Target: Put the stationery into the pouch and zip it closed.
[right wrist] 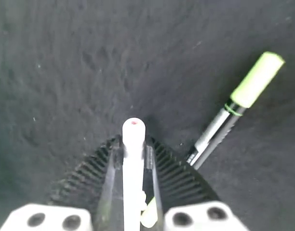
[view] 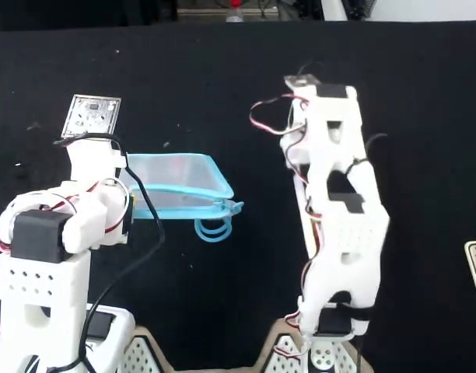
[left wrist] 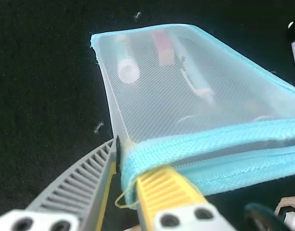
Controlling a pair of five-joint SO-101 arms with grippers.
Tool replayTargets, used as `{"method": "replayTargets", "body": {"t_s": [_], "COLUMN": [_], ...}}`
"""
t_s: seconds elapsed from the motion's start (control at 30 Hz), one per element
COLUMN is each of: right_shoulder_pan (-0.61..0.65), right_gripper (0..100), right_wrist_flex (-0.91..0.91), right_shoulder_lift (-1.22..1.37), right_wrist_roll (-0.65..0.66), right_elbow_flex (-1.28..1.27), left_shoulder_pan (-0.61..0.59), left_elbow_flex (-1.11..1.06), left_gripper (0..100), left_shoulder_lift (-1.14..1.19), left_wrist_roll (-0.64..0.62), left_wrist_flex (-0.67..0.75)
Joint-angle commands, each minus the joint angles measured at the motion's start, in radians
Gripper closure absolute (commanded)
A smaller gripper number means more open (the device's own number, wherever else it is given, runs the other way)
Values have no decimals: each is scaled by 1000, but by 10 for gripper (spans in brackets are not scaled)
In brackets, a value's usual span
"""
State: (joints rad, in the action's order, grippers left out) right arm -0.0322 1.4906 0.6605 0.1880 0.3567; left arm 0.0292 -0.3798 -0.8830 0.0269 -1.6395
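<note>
Operator: Progress?
Technician: Several items (left wrist: 159,48) sit in pouch (view: 176,179), left of centre; left gripper (left wrist: 126,156) clamps its left edge; right gripper (right wrist: 133,149) grips white pen (right wrist: 133,129); green pen (right wrist: 234,107) lies beside; both remain, then zipping.

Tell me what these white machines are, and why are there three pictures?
They are two robot arms, the left arm and the right arm, standing at a black table. One picture looks down from a camera above the table. The other two come from little cameras on each arm's wrist, so you see its gripper up close. A see-through blue pouch lies on the table with some pens inside. The left gripper pinches a corner of the pouch. The right gripper holds a white pen, and a green-capped pen lies on the table beside it. The job is to put the pens into the pouch and zip it shut.
</note>
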Motion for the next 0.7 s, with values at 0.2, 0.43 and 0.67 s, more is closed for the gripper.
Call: {"method": "replayTargets", "body": {"t_s": [0.2, 0.43, 0.67], "right_shoulder_pan": [15, 23, 23], "right_gripper": [849, 858, 992], "right_wrist_flex": [-127, -144, -137], "right_shoulder_lift": [-222, -107, -90], "right_wrist_roll": [97, 107, 107], "right_elbow_flex": [-271, -239, -191], "left_shoulder_pan": [12, 12, 12], "left_elbow_flex": [13, 13, 13], "left_gripper": [970, 970, 970], "left_shoulder_lift": [-17, -17, -17], "left_wrist_roll": [9, 9, 9], "left_wrist_flex": [-5, -5, -5]}}
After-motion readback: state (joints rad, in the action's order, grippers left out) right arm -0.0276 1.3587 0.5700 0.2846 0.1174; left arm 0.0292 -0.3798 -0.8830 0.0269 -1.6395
